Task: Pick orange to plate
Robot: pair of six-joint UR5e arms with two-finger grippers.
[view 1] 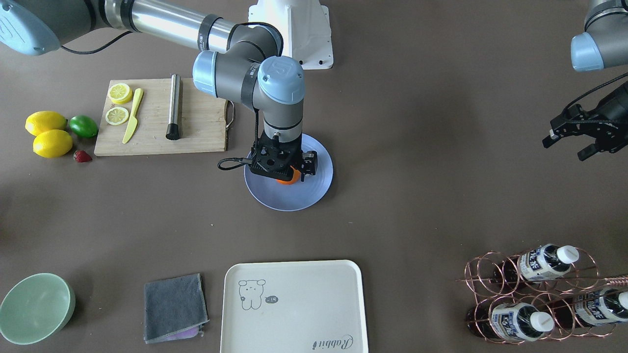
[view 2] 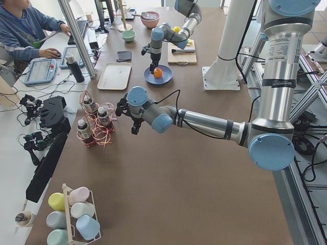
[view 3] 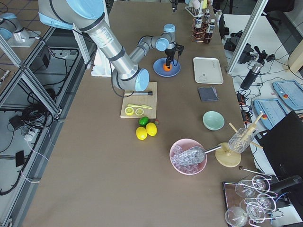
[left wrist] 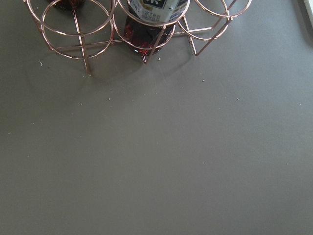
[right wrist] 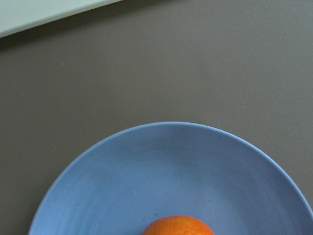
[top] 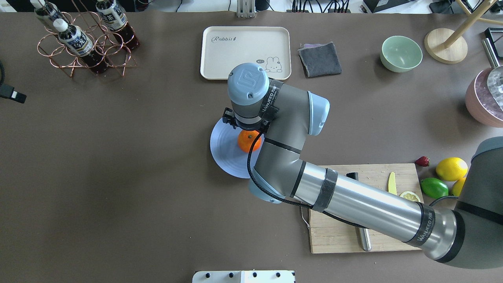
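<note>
The orange rests on the pale blue plate at the table's middle; it also shows at the bottom edge of the right wrist view as the orange on the plate. My right gripper hangs straight over the fruit, pointing down. It looks open, since a finger shows beside the orange in the front view. My left gripper hovers open and empty near the middle of the table's length, beside the bottle rack.
A wooden cutting board with lemon slices, a yellow knife and a steel rod lies near the plate. Two lemons, a lime and a strawberry sit past it. Along the far edge are a cream tray, grey cloth, green bowl and copper bottle rack.
</note>
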